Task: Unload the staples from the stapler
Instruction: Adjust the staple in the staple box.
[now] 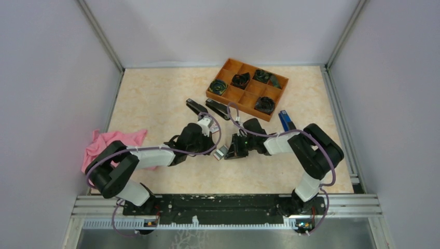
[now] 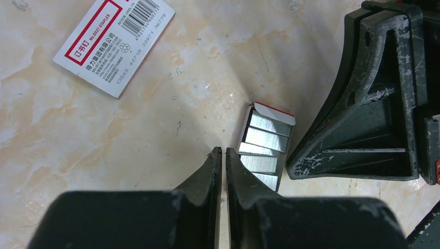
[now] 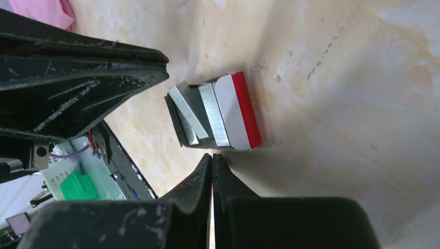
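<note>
Several silvery ribbed staples strips (image 2: pixel 265 147) lie in a small open white and red card tray (image 2: pixel 273 110) on the table. The strips (image 3: pixel 199 112) and tray (image 3: pixel 239 111) also show in the right wrist view, and the tray (image 1: pixel 221 152) in the top view. My left gripper (image 2: pixel 224 151) is shut and empty, its tips touching the tray's left edge. My right gripper (image 3: pixel 212 156) is shut and empty, its tips just short of the tray's side. Both grippers (image 1: pixel 214 151) (image 1: pixel 229 153) meet at the tray. Two black staplers (image 1: pixel 196 107) (image 1: pixel 218 109) and a blue one (image 1: pixel 286 120) lie farther back.
The white and red staple box sleeve (image 2: pixel 114 44) lies flat beyond the tray. An orange compartment organiser (image 1: pixel 231 94) holding dark items stands at the back. A pink cloth (image 1: pixel 106 143) lies at the left edge. The right gripper's black body (image 2: pixel 373 93) is close beside the tray.
</note>
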You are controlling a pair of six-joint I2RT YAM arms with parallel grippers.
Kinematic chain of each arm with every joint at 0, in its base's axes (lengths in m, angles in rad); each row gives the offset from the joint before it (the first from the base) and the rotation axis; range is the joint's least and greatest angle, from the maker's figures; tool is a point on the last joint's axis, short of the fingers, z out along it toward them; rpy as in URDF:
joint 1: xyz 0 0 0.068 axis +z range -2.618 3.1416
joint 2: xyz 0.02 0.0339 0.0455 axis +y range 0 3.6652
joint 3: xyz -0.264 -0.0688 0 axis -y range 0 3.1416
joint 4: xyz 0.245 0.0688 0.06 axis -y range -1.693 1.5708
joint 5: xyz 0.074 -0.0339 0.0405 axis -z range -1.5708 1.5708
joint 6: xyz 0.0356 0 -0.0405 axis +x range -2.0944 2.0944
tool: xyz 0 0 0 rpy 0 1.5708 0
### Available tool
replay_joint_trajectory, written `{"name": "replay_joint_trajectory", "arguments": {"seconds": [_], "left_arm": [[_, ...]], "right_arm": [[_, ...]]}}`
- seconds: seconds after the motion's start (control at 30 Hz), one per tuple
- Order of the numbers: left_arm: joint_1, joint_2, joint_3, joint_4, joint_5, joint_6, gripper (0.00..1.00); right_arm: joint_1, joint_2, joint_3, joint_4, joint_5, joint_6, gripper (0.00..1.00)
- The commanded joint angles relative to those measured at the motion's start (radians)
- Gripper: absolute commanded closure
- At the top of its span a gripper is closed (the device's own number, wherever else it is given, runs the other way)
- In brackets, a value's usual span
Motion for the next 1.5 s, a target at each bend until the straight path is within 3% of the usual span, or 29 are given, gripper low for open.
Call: {"name": "replay_joint_trajectory", "arguments": {"seconds": [0.0,1.47], "left_arm": [[0.004,0.013,0.033,0.012,0.031,0.017,0.89],[0.003,0.048,0.047,0.012,0.148,-0.024,0.86]], "right_arm": [[0.009,0.026,0.031,-0.025,0.050,0.003,1.00],[0.010,0.016,0.047,-0.047,0.058,-0.033,1.00]]}}
